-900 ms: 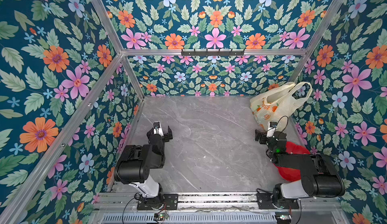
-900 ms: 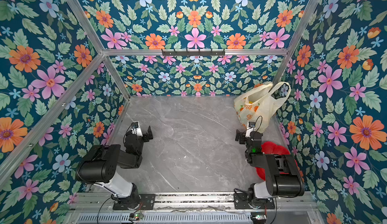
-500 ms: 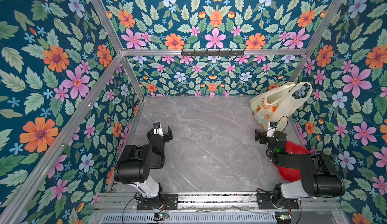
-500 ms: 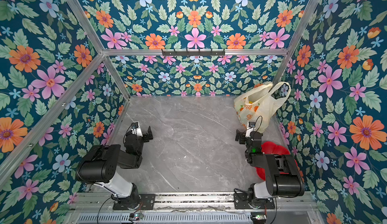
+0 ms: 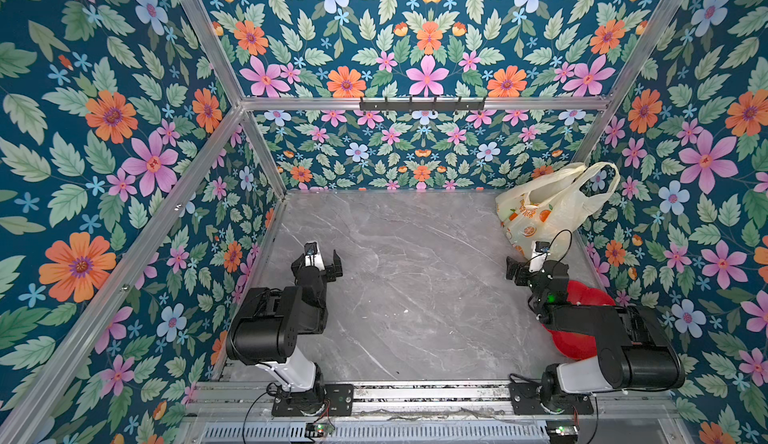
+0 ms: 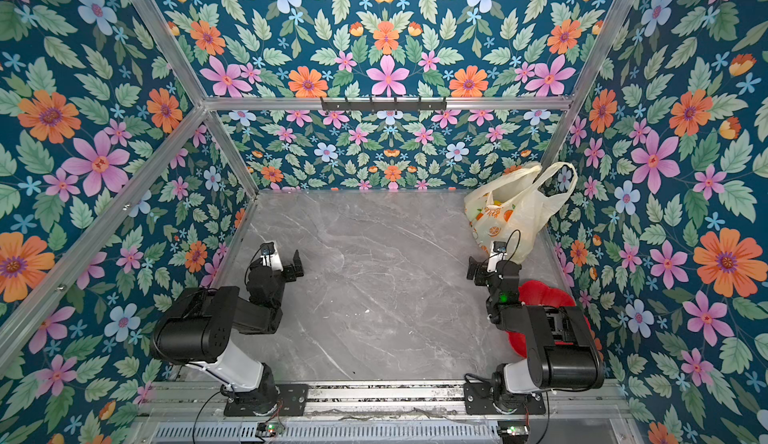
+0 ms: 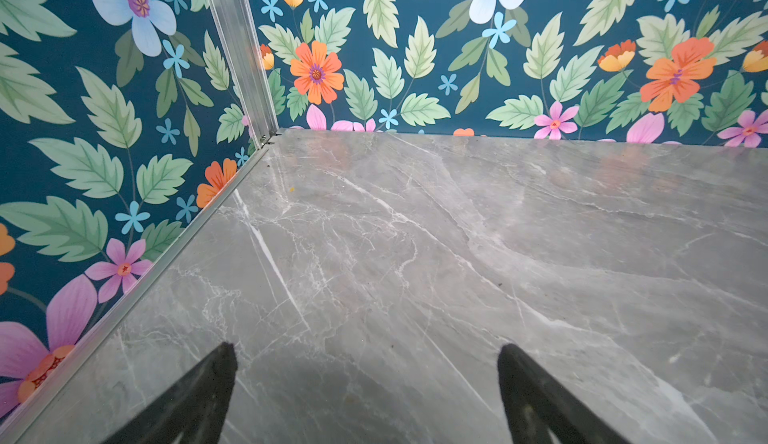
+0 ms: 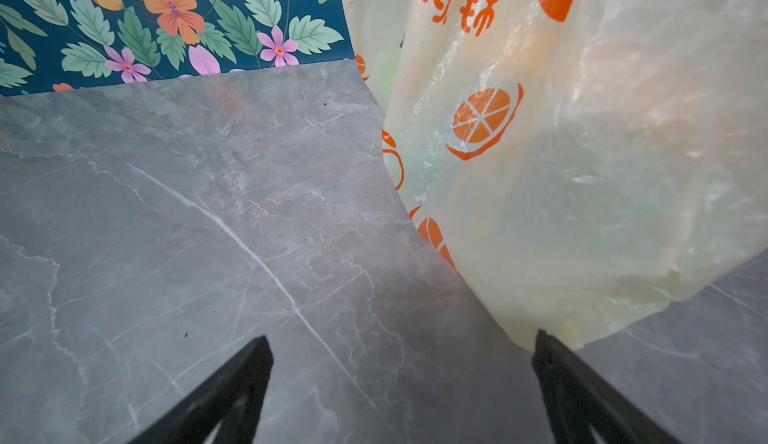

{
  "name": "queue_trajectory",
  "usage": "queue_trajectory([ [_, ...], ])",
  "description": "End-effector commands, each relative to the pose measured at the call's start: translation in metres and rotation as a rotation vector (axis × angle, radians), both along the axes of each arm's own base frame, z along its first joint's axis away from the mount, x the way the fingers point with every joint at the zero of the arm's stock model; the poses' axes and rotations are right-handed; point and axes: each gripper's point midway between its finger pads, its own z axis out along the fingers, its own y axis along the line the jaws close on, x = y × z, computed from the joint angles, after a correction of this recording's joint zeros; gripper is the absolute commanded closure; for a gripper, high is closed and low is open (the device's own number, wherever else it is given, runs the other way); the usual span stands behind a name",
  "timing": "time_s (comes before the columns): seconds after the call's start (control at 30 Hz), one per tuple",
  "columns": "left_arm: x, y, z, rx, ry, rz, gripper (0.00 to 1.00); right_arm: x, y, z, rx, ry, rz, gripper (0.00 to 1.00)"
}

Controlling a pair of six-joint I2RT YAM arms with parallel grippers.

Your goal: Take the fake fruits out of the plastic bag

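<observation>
**A:** Where is the plastic bag (image 5: 552, 207) sitting?

**B:** At the far right corner of the counter (image 5: 415, 288), slumped against the flowered wall (image 5: 673, 213). Both top views show it there.

**A:** And the fake fruits (image 6: 497, 204)?

**B:** Inside it. Through the open mouth I make out just a bit of yellow in a top view. My right wrist view gives only faint green and orange tints behind the plastic.

**A:** Your tools?

**B:** My right tool (image 5: 524, 269) is spread wide and empty, low over the counter just beside the bag's near bottom edge. One fingertip (image 8: 552, 363) sits right at that edge; whether it touches I cannot tell. My left tool (image 5: 323, 260) is wide too, holding nothing. It is well apart from the bag on the left side, with bare counter between its jaws.

**A:** Anything else nearby?

**B:** A red dish (image 5: 590, 294) lies on the counter near the right wall, nearer than the bag and partly hidden under my right arm (image 5: 602, 330).
</observation>
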Motion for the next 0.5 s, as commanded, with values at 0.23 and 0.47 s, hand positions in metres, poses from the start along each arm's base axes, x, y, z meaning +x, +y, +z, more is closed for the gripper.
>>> queue_trajectory([
  [0.23, 0.0006, 0.0, 0.0045, 0.001, -0.018, -0.002, 0.0, 0.0033, 0.0004, 0.0089, -0.005, -0.035, 0.004, 0.01],
  [0.47, -0.0005, 0.001, 0.0053, 0.004, -0.022, 0.005, 0.0, 0.0033, 0.0002, 0.009, -0.006, -0.035, 0.003, 0.01],
])
